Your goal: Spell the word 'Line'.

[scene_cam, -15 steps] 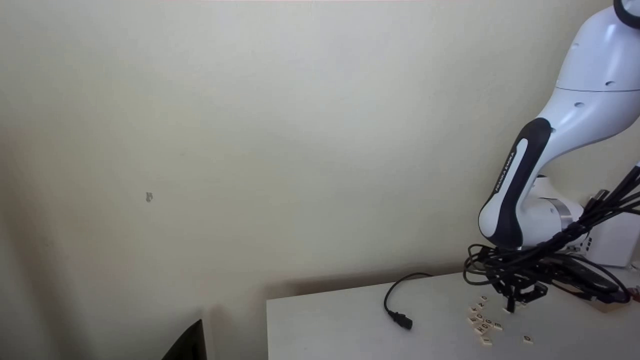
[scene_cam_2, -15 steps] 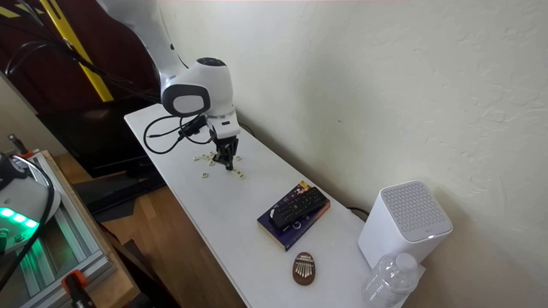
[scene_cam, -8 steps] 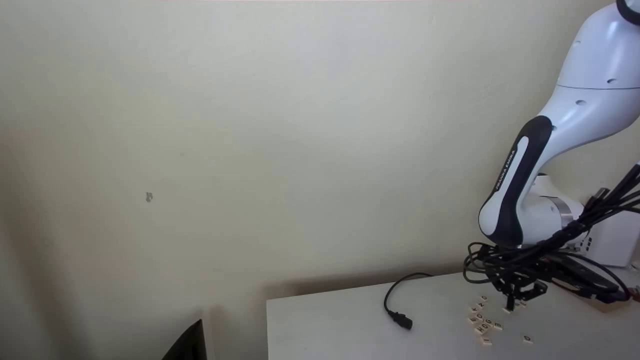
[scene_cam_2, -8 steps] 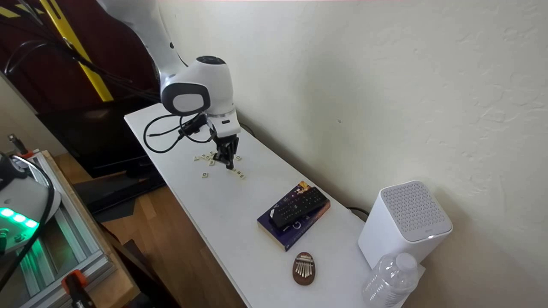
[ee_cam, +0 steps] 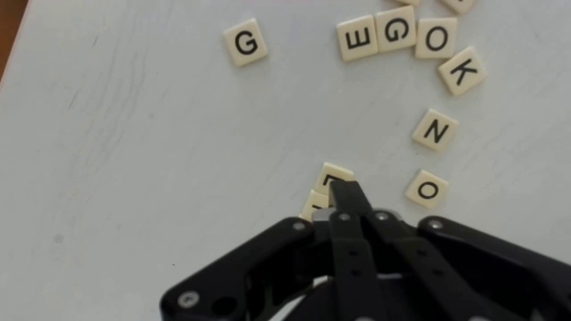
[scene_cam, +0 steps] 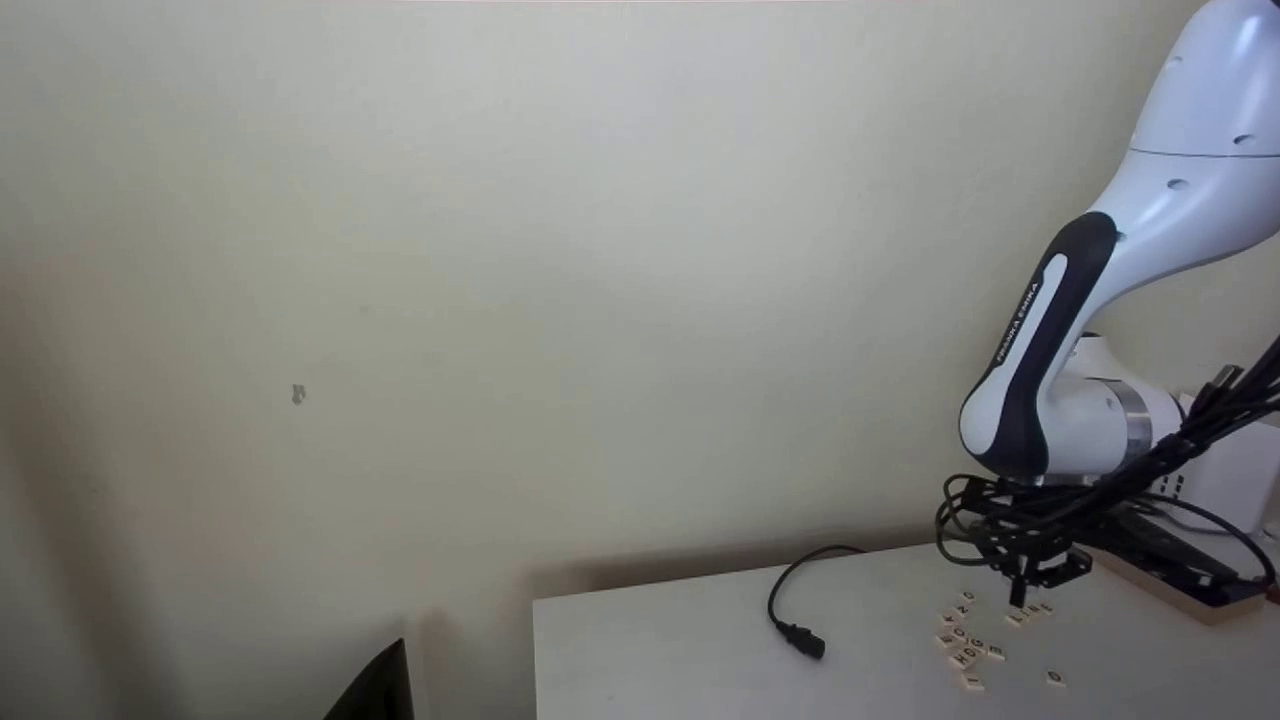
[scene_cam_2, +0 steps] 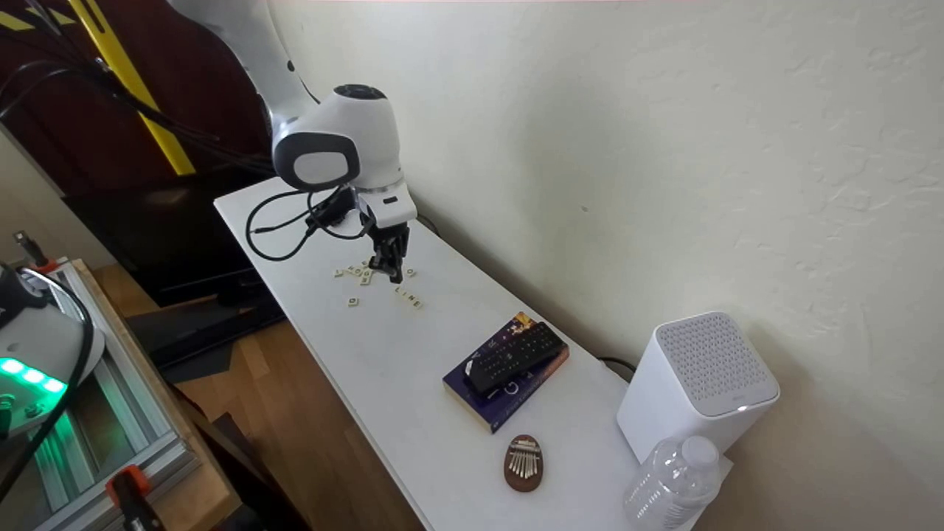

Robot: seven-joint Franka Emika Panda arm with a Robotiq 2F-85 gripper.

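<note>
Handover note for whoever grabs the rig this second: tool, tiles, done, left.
Tool: shut, nothing seen in it; hovers by the start of LINE.
LINE: four tiles in one row; in the wrist view the tool hides much of it.
Spare tiles: loose group, plus a lone G set apart.
Done: all four letters, in order.
Left: no letter missing, so probably just back the tool away; perhaps neaten the row.

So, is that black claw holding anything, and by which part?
Nothing is held: the black jointed gripper is shut, and the small square cream tiles spelling LINE lie on the white table.
</note>
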